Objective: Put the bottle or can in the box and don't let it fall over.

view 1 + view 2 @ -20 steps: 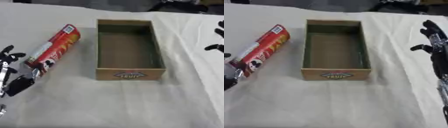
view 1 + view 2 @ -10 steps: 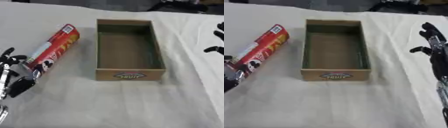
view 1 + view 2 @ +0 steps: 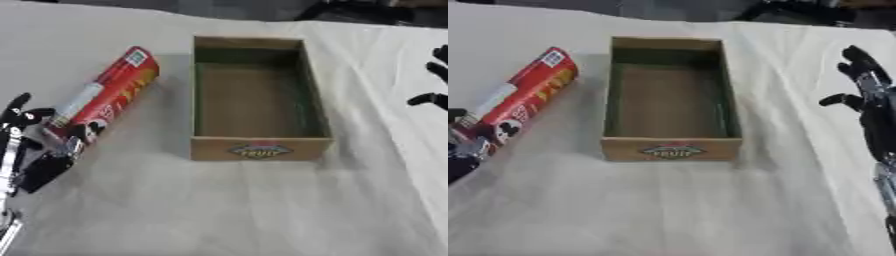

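Observation:
A red tube-shaped can (image 3: 103,98) with a silver near end lies on its side on the white cloth, left of the box, pointing toward the lower left. The cardboard box (image 3: 254,149) stands open in the middle with nothing inside it. My left hand (image 3: 19,150) rests at the left edge just beside the can's near end, fingers straight and spread, holding nothing. My right hand (image 3: 870,100) hovers at the right edge, well right of the box, open with fingers pointing up.
A white cloth (image 3: 262,210) covers the table, with bare cloth in front of the box. Dark shapes (image 3: 807,10) lie along the far edge behind the box.
My left hand has edged slightly lower beside the can's near end. The can, box and right hand keep their places.

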`<state>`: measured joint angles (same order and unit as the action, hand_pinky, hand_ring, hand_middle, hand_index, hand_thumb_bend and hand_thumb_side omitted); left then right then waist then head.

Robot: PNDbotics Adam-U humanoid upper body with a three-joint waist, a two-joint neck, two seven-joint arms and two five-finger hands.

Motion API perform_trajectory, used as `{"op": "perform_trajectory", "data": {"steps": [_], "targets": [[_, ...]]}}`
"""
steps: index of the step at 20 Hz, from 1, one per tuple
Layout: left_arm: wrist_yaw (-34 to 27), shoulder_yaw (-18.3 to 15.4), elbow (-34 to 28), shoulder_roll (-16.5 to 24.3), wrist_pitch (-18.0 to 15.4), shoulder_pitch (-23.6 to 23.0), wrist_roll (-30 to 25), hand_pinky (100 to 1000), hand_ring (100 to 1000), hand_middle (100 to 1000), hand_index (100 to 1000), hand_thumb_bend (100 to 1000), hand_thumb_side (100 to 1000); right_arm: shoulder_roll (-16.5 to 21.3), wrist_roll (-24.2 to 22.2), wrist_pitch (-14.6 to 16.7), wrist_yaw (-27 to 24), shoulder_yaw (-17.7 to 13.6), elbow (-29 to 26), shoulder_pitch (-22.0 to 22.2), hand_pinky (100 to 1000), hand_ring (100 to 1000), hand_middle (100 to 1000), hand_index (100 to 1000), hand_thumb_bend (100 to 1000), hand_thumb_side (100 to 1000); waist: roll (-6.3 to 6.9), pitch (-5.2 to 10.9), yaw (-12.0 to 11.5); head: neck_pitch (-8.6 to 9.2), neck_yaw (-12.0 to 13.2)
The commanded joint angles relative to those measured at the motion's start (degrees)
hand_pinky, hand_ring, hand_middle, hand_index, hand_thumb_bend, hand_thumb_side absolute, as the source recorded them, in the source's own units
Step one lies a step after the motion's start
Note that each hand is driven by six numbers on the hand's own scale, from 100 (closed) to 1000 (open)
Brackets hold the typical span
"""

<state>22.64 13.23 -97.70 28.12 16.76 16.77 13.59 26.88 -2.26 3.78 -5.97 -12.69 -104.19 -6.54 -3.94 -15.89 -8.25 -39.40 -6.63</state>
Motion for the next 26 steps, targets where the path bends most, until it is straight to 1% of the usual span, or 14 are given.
{"op": "perform_trajectory", "data": {"steps": [1,3,8,13,17,22,26], "targets": [[-0.16,0.01,-0.01,0.3,-0.4,0.95,0.16,571,839,994,794,351,570,0.78,-0.18,0.05,0.41,-0.65,-0.47,-0.38,577,1000,1000,994,100,979,-0.69,-0.17,0.15,0.89,0.26],[0.07,0.14,0.37,0.15,-0.56,1.18,-0.16,587,853,995,789,355,569,0.76,-0.21,0.02,0.47,-0.66,-0.45,-0.41,577,1000,1000,994,100,980,-0.74,-0.28,0.23,0.97,0.41],[0.42,0.25,1.36,-0.27,-0.83,1.68,-0.62,563,836,994,787,357,556,0.68,-0.29,0.01,0.54,-0.69,-0.45,-0.56,577,1000,1000,991,100,985,-0.9,-0.52,0.36,1.26,0.69],[0.89,0.51,2.25,-0.55,-0.74,2.04,-1.01,534,811,984,784,367,509,0.58,-0.36,0.02,0.56,-0.73,-0.46,-0.7,577,1000,1000,988,100,984,-1.05,-0.7,0.54,1.45,0.88],[1.48,0.8,2.85,-0.69,-0.67,2.25,-1.52,530,807,981,783,374,481,0.53,-0.33,0.06,0.54,-0.8,-0.51,-0.75,577,1000,1000,987,100,983,-1.11,-0.76,0.64,1.43,0.94],[2.69,1.18,2.27,-0.72,-1.04,2.33,-1.45,537,817,989,786,378,478,0.44,-0.32,0.08,0.52,-0.86,-0.52,-0.77,577,1000,1000,985,100,980,-1.1,-0.73,0.67,1.41,1.0],[3.64,1.81,2.55,-0.81,-0.81,2.38,-1.88,523,800,953,774,389,447,0.35,-0.39,0.1,0.49,-0.9,-0.61,-0.83,577,1000,1000,983,100,977,-1.05,-0.67,0.78,1.5,1.08]]}}
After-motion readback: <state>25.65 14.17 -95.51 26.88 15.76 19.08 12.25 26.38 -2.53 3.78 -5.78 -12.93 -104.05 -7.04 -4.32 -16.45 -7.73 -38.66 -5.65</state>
